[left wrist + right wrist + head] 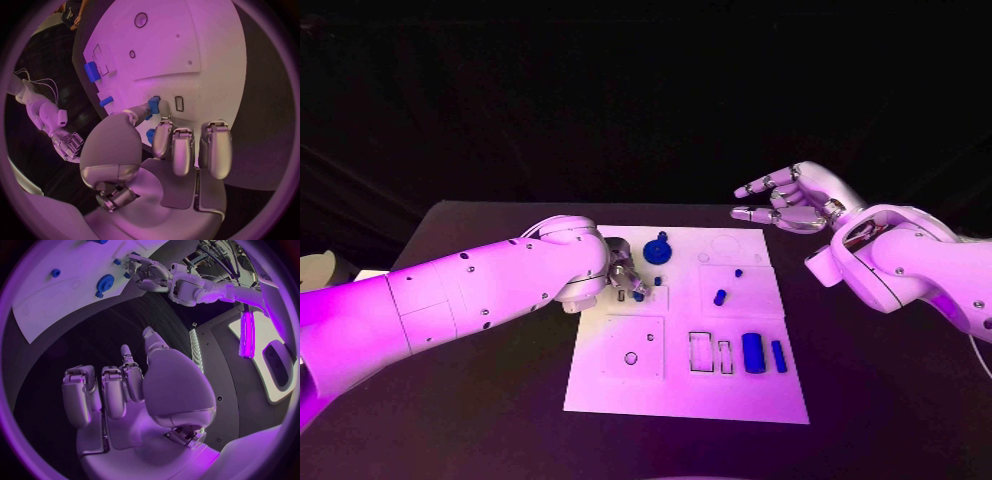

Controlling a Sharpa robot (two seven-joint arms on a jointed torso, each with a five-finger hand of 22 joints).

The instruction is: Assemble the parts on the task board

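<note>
The white task board (687, 385) lies mid-table. My left hand (620, 278) is low over its upper left part. It pinches a small blue part (153, 106) between thumb and a fingertip, close to a small slot (179, 103). Another small blue piece (150, 135) lies just under the fingers (182, 150). A round blue part (658, 250) lies beside this hand. A blue peg (720, 297) stands mid-board, and two blue bars (754, 352) lie at the lower right. My right hand (790, 200) hangs beyond the board's far right corner, fingers apart and holding nothing.
Outlined recesses (701, 352) mark the board beside the bars, and a round hole (630, 357) sits at its lower left. Black table (488, 400) surrounds the board. My left forearm (459, 295) crosses the table's left side.
</note>
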